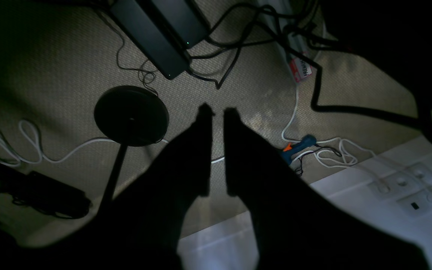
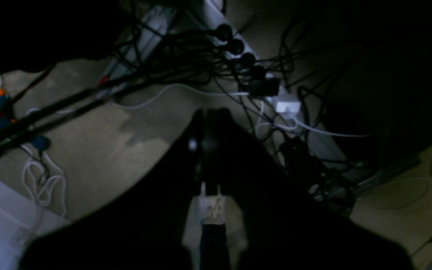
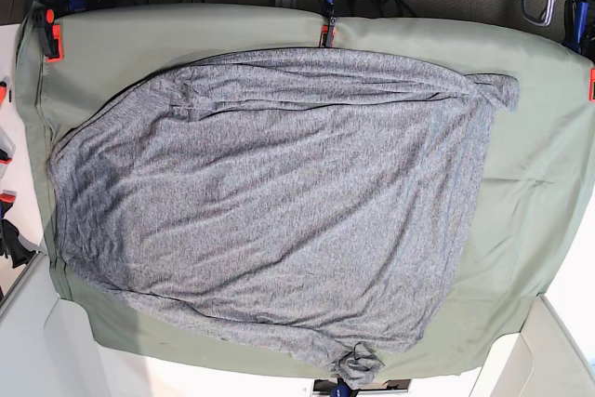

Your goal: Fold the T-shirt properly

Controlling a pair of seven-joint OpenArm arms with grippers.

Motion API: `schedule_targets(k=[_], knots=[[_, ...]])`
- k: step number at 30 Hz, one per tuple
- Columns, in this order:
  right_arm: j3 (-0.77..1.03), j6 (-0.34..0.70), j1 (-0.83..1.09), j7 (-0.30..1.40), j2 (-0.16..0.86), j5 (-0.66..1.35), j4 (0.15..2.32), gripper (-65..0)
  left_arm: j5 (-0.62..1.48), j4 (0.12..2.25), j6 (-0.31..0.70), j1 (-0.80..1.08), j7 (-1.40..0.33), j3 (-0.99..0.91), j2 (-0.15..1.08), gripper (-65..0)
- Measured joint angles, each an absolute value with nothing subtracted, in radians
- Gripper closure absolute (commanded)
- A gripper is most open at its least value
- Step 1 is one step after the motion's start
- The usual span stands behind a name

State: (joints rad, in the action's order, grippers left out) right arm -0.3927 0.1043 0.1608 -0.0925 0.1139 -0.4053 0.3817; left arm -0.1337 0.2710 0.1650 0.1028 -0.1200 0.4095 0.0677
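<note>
You cannot find either arm in the base view, and the T-shirt [image 3: 270,211] hides most of the green table cloth [image 3: 539,192], whose near edge is in view near the bottom of that picture. In the left wrist view the left gripper [image 1: 216,112] is only a black silhouette with a narrow gap between its fingers, so you cannot make out its surface. In the right wrist view the right gripper [image 2: 208,116] and the tangle of cables [image 2: 238,67] behind it are too dark and blurred to sort out.
</note>
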Motion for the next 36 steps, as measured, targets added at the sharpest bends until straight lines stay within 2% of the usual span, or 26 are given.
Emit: schedule_targets(k=[4,9,19,25,30,32,36], knots=[[-0.393,0.104,0.210,-0.091,0.130,-0.405,0.430,0.0,-0.131,0.366,0.166,0.167,-0.160,0.411,0.095,-5.4],[-0.393,0.104,0.305,-0.088,0.175,-0.412,0.585,0.0,-0.084,0.592,0.165,0.295,-0.168,0.411,0.172,-5.6],[-0.378,0.097,0.627,-0.076,0.331,-0.272,1.142,0.0,-0.069,1.167,0.170,0.614,-0.250,0.391,0.322,-5.6],[-0.287,0.101,0.826,-0.075,0.414,-0.181,1.532,0.0,-0.063,1.528,0.170,0.816,-0.270,0.194,0.346,-5.7],[-0.160,0.099,0.905,-0.047,0.443,-0.017,1.785,0.0,-0.066,1.781,0.172,0.957,-0.276,-0.008,0.348,-5.9],[-0.114,0.100,0.902,0.019,0.443,0.051,1.857,0.0,-0.057,1.869,0.202,0.988,-0.277,-0.070,0.347,-8.4],[-0.044,0.040,0.861,0.130,0.441,0.120,1.958,0.0,0.009,2.008,0.250,1.011,-0.295,-0.171,0.347,-22.2]])
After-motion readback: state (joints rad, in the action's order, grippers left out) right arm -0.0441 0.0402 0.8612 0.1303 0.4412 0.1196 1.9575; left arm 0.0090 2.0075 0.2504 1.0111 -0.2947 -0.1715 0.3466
